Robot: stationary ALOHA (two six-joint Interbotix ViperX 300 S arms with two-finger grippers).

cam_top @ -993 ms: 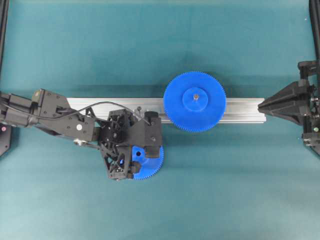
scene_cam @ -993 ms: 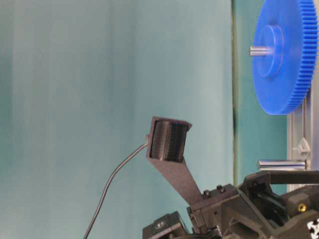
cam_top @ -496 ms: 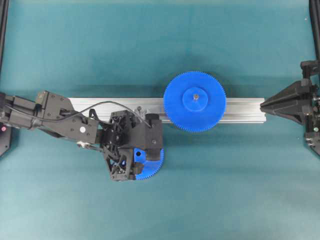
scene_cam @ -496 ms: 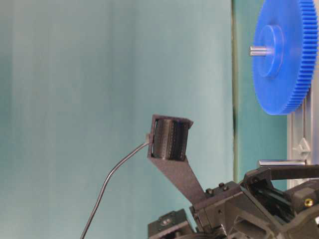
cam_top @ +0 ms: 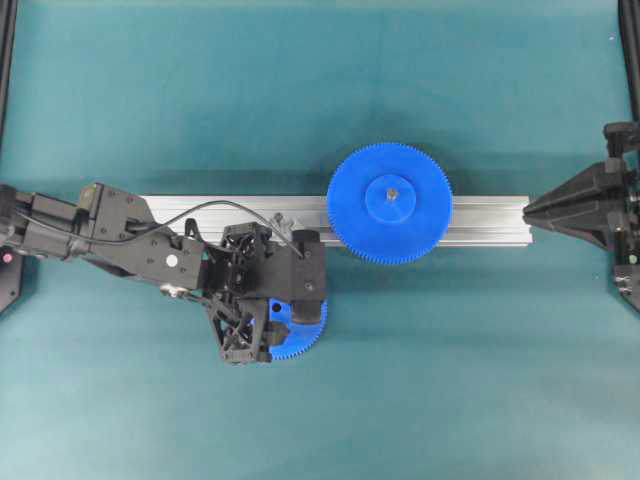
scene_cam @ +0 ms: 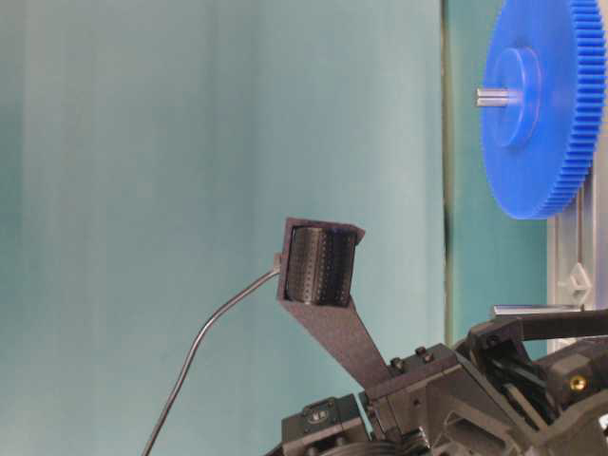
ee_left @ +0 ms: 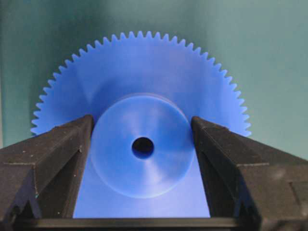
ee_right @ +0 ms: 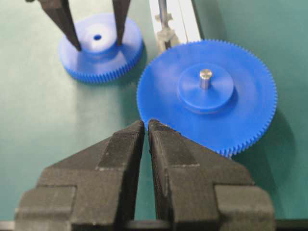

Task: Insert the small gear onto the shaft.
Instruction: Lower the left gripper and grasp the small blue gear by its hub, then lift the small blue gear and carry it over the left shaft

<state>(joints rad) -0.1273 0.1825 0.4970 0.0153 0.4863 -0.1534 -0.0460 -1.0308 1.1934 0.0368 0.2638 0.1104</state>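
The small gear (ee_left: 144,72) lies flat on the green mat, just in front of the rail, hub up. In the overhead view only part of it (cam_top: 308,335) shows from under my left gripper (cam_top: 283,322). That left gripper (ee_left: 142,119) points down over the gear, and its two black fingers (ee_left: 72,144) press against either side of the raised hub. The shaft (ee_right: 163,17) is a thin grey pin on a pale base on the rail, just behind the small gear; it also shows as the shaft (scene_cam: 534,310). My right gripper (ee_right: 146,124) is shut and empty, at the rail's right end (cam_top: 528,210).
A larger blue gear (cam_top: 390,203) sits on its own metal pin on the silver rail (cam_top: 485,215), right of the small gear. The left arm's camera bracket (scene_cam: 321,266) and cable rise above the wrist.
The left gripper's fingers have come in against the small gear's hub, and the wrist has shifted slightly. The right arm has not moved.
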